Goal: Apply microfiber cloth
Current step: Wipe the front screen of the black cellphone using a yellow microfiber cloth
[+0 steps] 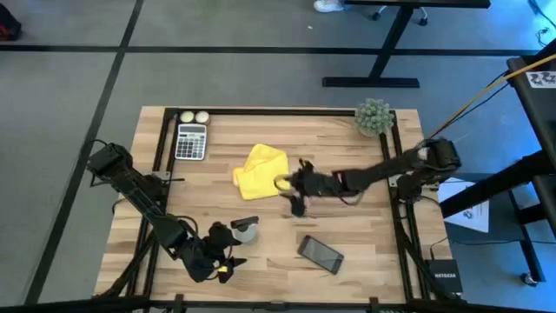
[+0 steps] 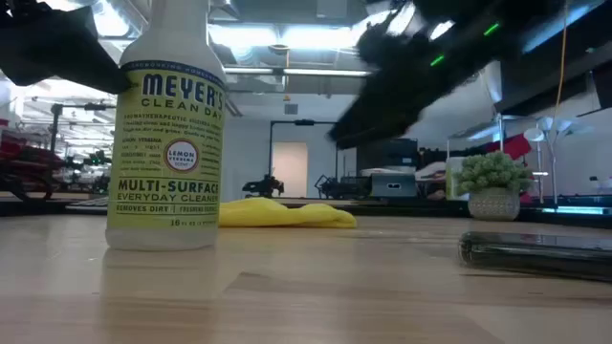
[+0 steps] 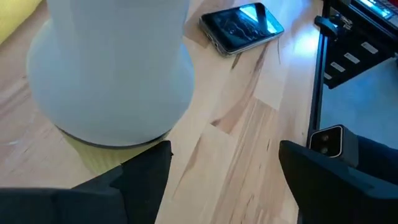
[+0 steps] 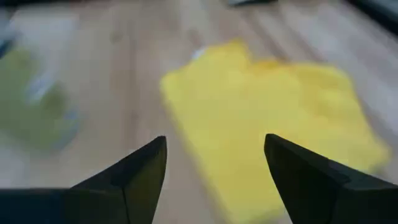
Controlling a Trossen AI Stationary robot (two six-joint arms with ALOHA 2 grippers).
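Your right claw (image 4: 214,165) hangs wide open and empty just beside the crumpled microfiber cloth (image 1: 260,169) on the table (image 1: 365,235); left claw (image 3: 224,168) open, empty, beside the spray bottle (image 2: 167,124).

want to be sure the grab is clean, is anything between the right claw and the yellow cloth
Nothing visible. The right claw is open, with only bare wood between it and the microfiber cloth. The spray bottle and phone sit off to the side, the bottle nearer the left claw.
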